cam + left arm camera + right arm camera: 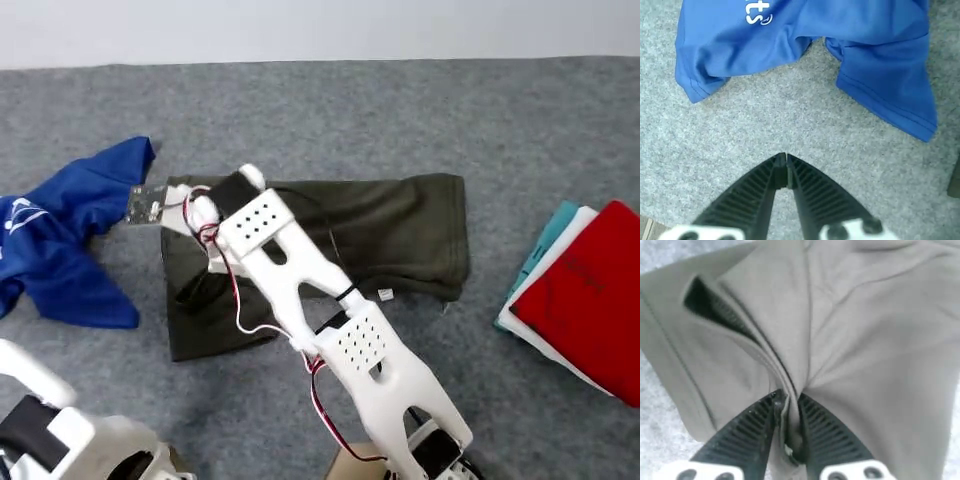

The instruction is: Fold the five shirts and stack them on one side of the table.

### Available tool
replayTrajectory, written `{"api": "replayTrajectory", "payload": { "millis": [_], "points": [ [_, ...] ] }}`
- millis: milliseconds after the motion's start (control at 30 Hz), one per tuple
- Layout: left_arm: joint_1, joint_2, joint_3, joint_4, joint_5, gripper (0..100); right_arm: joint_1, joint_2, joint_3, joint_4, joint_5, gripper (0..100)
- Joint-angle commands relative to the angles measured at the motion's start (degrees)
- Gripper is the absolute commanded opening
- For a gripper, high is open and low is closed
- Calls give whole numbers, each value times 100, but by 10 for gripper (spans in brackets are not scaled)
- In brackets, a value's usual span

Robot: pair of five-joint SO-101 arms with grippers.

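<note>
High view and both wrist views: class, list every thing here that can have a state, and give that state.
olive shirt: lying on the table, partly folded, one fold pinched.
blue shirt: crumpled, not folded.
shirt stack: folded and piled, red on top.
left gripper: jaws shut, holding nothing.
right gripper: jaws shut on the olive shirt.

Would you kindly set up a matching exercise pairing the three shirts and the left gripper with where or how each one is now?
Things:
1. blue shirt
2. olive shirt
3. red shirt
4. left gripper

States:
A. on top of the folded pile
B. shut and empty above the bare table
C. pinched by the right gripper
D. lying crumpled, touched by no gripper

Pairs: 1-D, 2-C, 3-A, 4-B.
</note>
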State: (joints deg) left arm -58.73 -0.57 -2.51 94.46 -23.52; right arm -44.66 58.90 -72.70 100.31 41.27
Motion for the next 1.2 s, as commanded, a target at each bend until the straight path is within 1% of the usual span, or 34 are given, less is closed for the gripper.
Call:
{"api": "replayTrajectory", "payload": {
  "millis": [0,67,200,233,567,700,767,1167],
  "points": [
    [88,-26,-13,-97,0,7,145,-22,-325,189,26,17],
    [88,-26,-13,-97,0,7,145,-22,-325,180,26,44],
    [70,-26,-13,-97,0,7,145,-13,-325,163,18,159],
    [70,-26,-13,-97,0,7,136,13,-325,145,18,164],
    [44,-26,-13,-79,0,7,127,242,-334,189,18,143],
    [44,-26,-13,-88,0,7,127,251,-325,189,62,43],
    [44,-26,-13,-88,0,7,127,207,-334,198,220,7],
    [79,-26,-13,-97,0,7,409,-391,-501,242,334,10]
  ]
}}
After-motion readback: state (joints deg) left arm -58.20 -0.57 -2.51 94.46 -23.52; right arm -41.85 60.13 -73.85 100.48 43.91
